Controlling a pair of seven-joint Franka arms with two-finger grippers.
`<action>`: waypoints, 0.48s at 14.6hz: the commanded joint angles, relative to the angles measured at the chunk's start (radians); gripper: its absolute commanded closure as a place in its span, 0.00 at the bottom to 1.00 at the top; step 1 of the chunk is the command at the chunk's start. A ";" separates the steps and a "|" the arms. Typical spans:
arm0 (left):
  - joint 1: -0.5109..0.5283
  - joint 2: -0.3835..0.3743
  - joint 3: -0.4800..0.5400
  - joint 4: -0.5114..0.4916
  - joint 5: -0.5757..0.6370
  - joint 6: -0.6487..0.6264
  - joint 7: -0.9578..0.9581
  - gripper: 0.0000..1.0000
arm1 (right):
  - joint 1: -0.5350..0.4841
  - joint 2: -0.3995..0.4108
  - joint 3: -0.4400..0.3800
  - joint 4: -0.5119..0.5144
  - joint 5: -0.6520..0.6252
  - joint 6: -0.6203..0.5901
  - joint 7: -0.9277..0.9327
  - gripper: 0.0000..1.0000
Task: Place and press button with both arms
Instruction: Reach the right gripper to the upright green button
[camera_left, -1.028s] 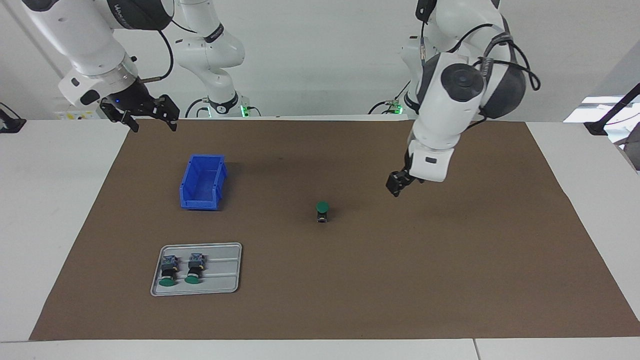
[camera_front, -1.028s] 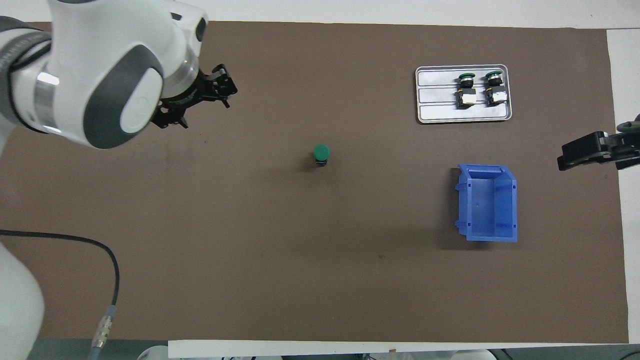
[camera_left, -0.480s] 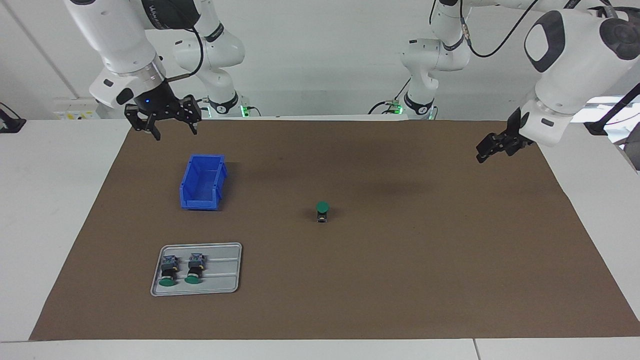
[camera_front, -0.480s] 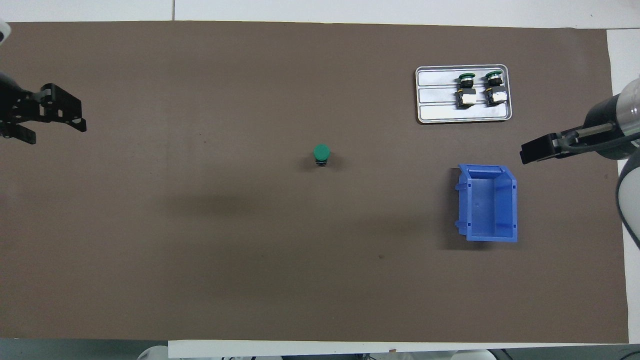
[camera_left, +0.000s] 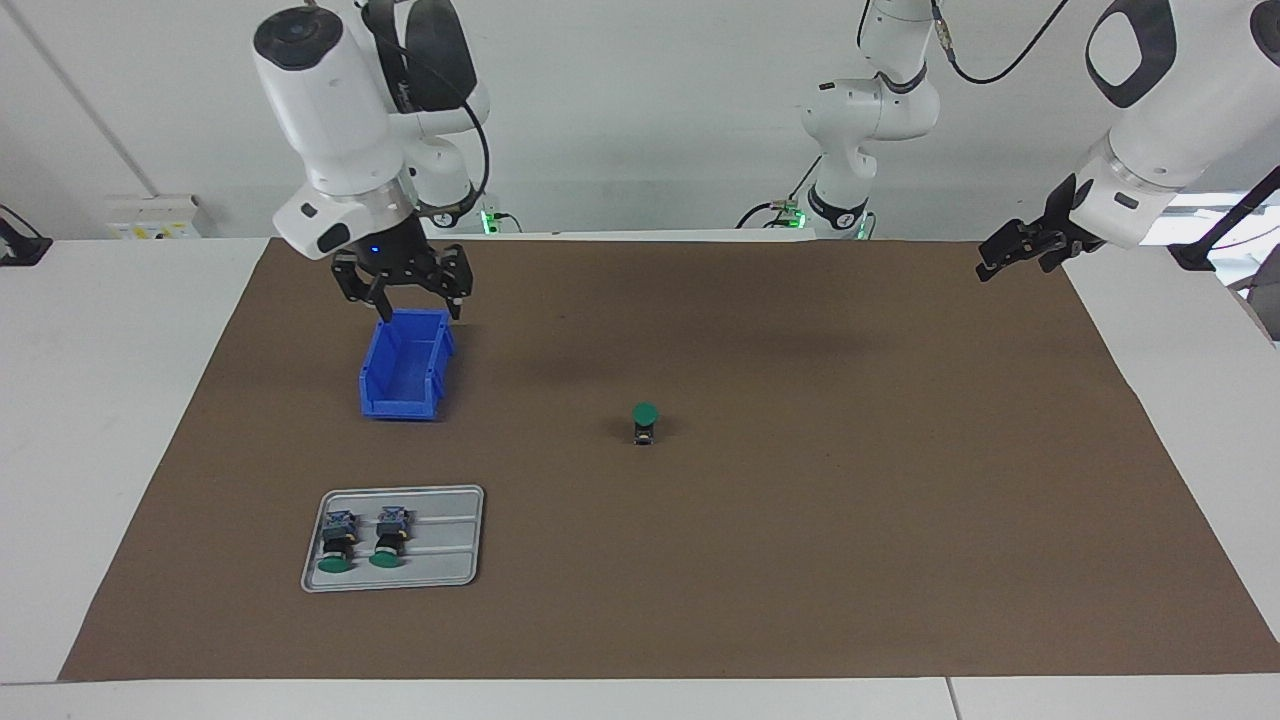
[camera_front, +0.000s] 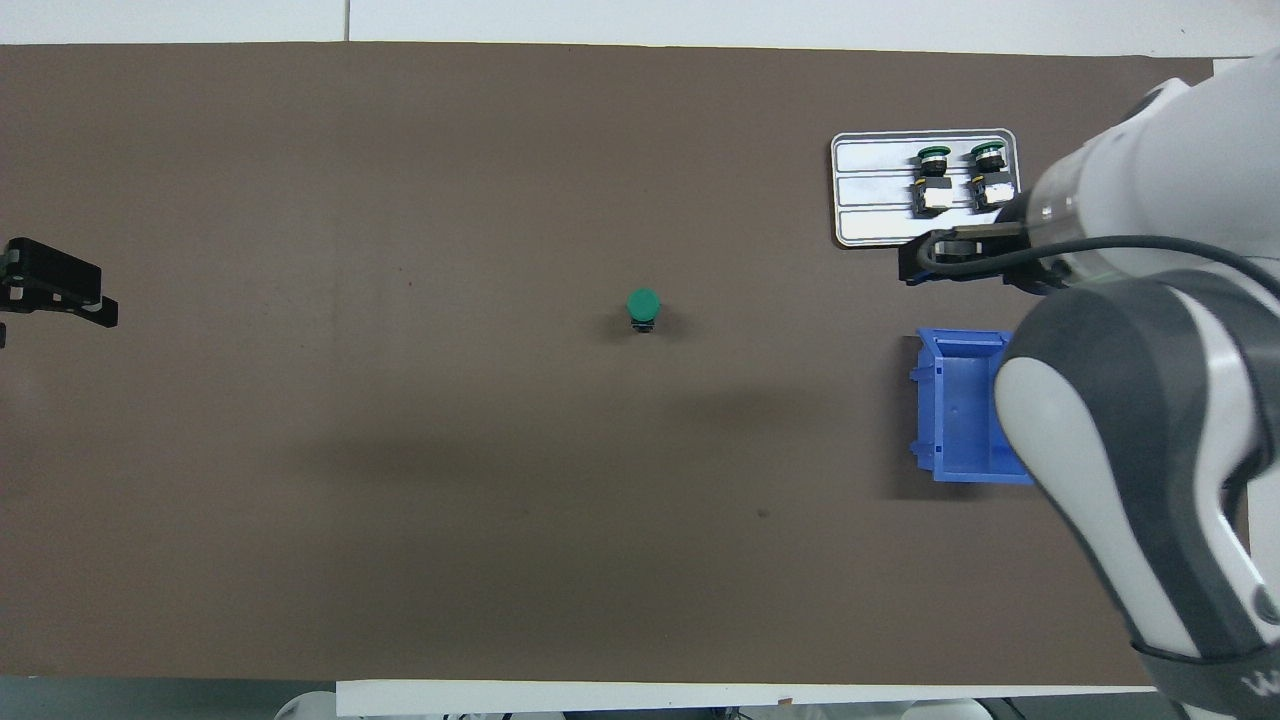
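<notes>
One green-capped, black-bodied push-button (camera_left: 645, 421) stands upright mid-mat. The right gripper (camera_left: 409, 290) hangs spread and empty over the blue plastic bin (camera_left: 404, 364); the left gripper (camera_left: 1022, 246), released, waits at the mat's edge. Pressing appears next, requiring alignment above the cap.

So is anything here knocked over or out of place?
Nothing stands out. One button stands upright mid-mat, cap up; two more lie side by side in the grey tray. The blue bin sits upright.
</notes>
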 joint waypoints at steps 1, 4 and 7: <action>0.031 -0.024 -0.059 -0.045 -0.003 0.049 0.006 0.00 | -0.005 0.065 0.032 0.002 0.005 0.086 0.060 0.12; 0.039 -0.017 -0.109 -0.034 0.051 0.063 0.018 0.00 | -0.008 0.119 0.113 0.002 0.005 0.148 0.063 0.12; 0.068 -0.026 -0.120 -0.039 0.048 0.057 0.022 0.00 | -0.011 0.147 0.164 0.002 0.005 0.207 0.064 0.12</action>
